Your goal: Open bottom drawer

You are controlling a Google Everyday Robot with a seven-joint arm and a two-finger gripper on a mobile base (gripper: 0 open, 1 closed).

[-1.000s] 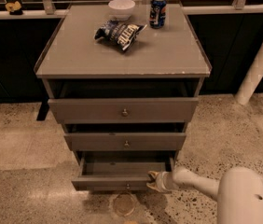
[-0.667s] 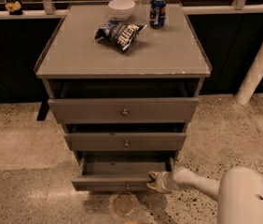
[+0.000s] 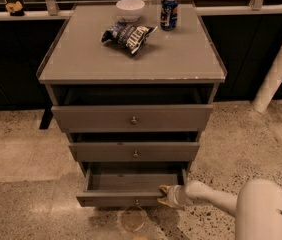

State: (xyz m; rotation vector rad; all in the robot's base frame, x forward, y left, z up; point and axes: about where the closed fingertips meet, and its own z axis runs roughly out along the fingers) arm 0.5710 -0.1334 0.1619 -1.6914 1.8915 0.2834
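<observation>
Pincer (image 3: 163, 195) is low in frame, right of centre, at the right end of the bottom drawer (image 3: 116, 200) front. It is touching the front. Can't tell whether it is open or closed, or whether it has hold of anything. White arm (image 3: 211, 197) runs right from the pincer into the big white robot body (image 3: 267, 213) in the lower right corner.

Bottom drawer is directly left of the pincer, lowest on the cabinet (image 3: 56, 101). It stands out further than the other two, with its plain grey inside showing from above. Its knob (image 3: 137, 202) is just left of the pincer, apart from it.

Middle drawer (image 3: 135, 152) is above and slightly left of the pincer, with a dark gap over its front. Top drawer (image 3: 133, 119) is above that, widest, also with a dark gap over it.

Cabinet top (image 3: 181, 59) is well above the pincer. On it:
- Chip bag (image 3: 127, 35), lying flat, up and left.
- White bowl (image 3: 130, 8), behind the bag, near the back edge.
- Blue can (image 3: 169, 13), upright, almost straight above the pincer and just right of the bowl.

Round ring mark (image 3: 132, 218) is on the speckled floor (image 3: 21, 154), below and left of the pincer, under the bottom drawer front. White pole (image 3: 281, 64) leans well up and to the right. Small tan object (image 3: 15, 7) sits on the ledge far up left; can't tell what it is.
</observation>
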